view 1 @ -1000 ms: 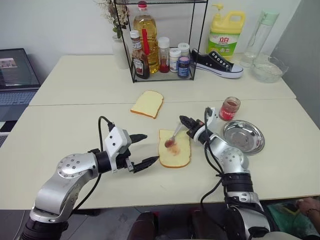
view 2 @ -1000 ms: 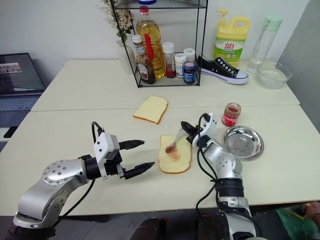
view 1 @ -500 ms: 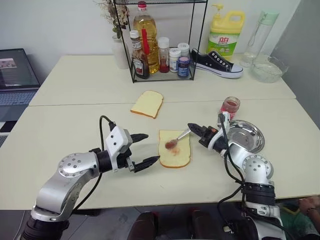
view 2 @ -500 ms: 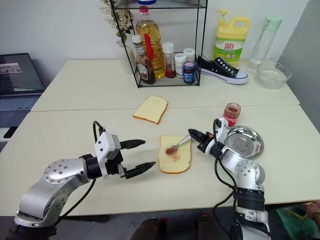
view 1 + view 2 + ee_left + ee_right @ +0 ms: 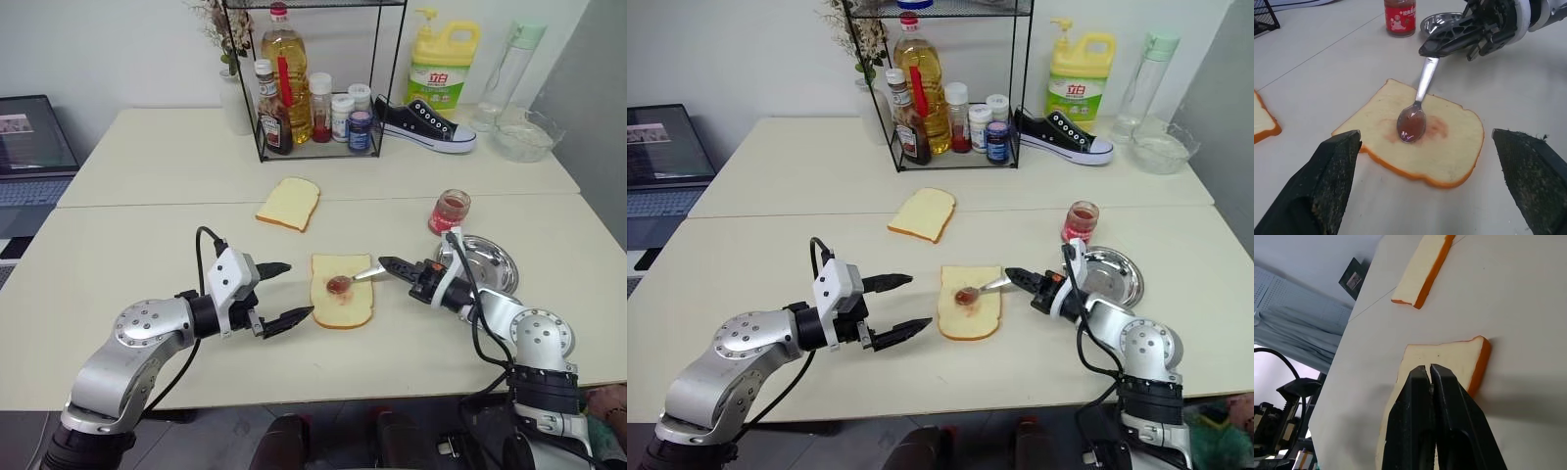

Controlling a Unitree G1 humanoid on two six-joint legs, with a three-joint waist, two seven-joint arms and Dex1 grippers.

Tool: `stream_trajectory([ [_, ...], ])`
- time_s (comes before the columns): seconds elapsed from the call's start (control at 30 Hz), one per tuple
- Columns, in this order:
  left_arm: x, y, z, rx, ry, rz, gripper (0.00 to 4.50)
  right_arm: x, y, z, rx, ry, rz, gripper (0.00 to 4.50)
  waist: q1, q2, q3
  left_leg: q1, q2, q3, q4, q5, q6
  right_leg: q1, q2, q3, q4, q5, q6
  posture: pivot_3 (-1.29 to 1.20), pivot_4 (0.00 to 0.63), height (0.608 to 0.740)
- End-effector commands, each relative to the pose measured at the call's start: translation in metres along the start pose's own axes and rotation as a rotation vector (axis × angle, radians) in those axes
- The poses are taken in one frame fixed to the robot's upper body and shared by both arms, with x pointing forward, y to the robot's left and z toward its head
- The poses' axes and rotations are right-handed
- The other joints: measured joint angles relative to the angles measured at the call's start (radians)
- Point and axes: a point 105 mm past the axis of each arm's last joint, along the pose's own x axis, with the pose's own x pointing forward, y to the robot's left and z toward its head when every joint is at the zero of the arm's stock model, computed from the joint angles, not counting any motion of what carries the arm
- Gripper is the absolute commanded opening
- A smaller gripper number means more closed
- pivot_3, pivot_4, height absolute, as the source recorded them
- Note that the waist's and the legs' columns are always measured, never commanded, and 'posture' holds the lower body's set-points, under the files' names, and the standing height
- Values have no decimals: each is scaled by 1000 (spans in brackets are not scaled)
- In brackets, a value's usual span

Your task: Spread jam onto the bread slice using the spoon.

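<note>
While your right end effector (image 5: 387, 264) pinches the spoon (image 5: 1415, 110) by the tip of its handle, the bowl rests on the middle of the bread (image 5: 342, 290), on a faint red smear; that smear covers just a small patch, so most of the spreading looks undone; keep the bowl flat and low, and sweep it in short strokes out toward the crust, pressing lightly, since soft bread may tear or slide on the counter (image 5: 147, 235); your left end effector (image 5: 277, 293) hangs spread wide just beside the bread's near-left corner, touching nothing; you could bring it in to steady the bread if it shifts; the bowl is still full of jam, but you may later need another scoop from the jar (image 5: 450, 211), which stands beyond the steel dish (image 5: 490, 261).
</note>
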Motion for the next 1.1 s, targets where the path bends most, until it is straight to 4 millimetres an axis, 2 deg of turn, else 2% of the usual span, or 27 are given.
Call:
stream_trajectory([
  [0.03, 0, -1, 6, 28, -23, 0, 4500, -8, 11, 10, 1, -10, 68, 50, 0, 0, 0, 0, 0, 0, 0, 0, 0, 0, 0, 0, 0, 0, 0, 0, 150, 740],
  [0.43, 0, -1, 5, 24, -20, 6, 4500, -14, 10, -2, -17, 82, 75, 50, 0, 0, 0, 0, 0, 0, 0, 0, 0, 0, 0, 0, 0, 0, 0, 0, 150, 740],
  [0.67, 0, -1, 5, 24, -23, 12, 4500, 0, -8, 2, -28, 29, -28, 50, -1, 0, 0, 0, 0, 0, 0, 0, 0, 0, 0, 0, 0, 0, 0, 0, 150, 740],
  [0.83, 0, -1, 5, 25, -22, 12, 4500, 10, -11, 5, 2, -12, -44, 50, -1, 0, 0, 0, 0, 0, 0, 0, 0, 0, 0, 0, 0, 0, 0, 0, 150, 740],
  [1.1, 0, 0, 6, 28, -23, 9, 4500, 13, -14, 13, 39, -66, -64, 50, -1, 0, 0, 0, 0, 0, 0, 0, 0, 0, 0, 0, 0, 0, 0, 0, 150, 740],
])
